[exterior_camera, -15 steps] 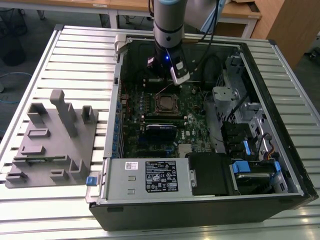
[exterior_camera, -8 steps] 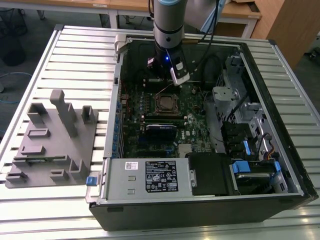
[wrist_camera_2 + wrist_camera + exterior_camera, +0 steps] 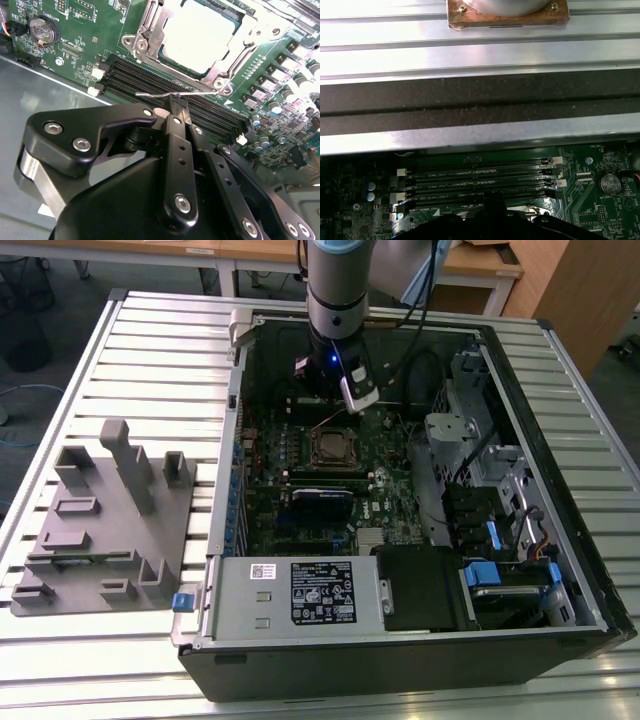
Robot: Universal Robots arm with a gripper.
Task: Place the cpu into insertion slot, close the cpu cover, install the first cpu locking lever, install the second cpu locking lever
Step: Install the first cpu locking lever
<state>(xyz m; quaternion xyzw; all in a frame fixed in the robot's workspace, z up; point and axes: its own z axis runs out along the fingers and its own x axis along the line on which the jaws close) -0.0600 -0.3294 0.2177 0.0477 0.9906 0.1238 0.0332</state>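
Black case (image 3: 400, 665) lies open on the slatted table (image 3: 150, 350), with the green board (image 3: 107, 37) on its floor. The arm reaches in at the case's wall farthest from the exterior camera, and the memory slots (image 3: 480, 182) run along the board's edge nearest that wall. The slot (image 3: 335, 445) sits near the board's middle, just beside them.

The gripper (image 3: 178, 102) hangs over the memory slots with its fingers clenched together. Its tips rest at a thin wire lever (image 3: 150, 94) that runs along the slot's edge. I cannot tell whether the wire is pinched between the tips or only pressed by them.

The cover (image 3: 152, 35) looks flat over the slot, and the cpu (image 3: 200, 32) shows pale through its window. I judge the first two steps done and a locking lever in hand.

The wire is thin and looks springy, so it could slide off narrow tips. The tips should meet it squarely, and the push should be slow and even, along the lever's own swing. It should stay clear of the white slot latches (image 3: 93, 91) and the small parts by the slot's corner.
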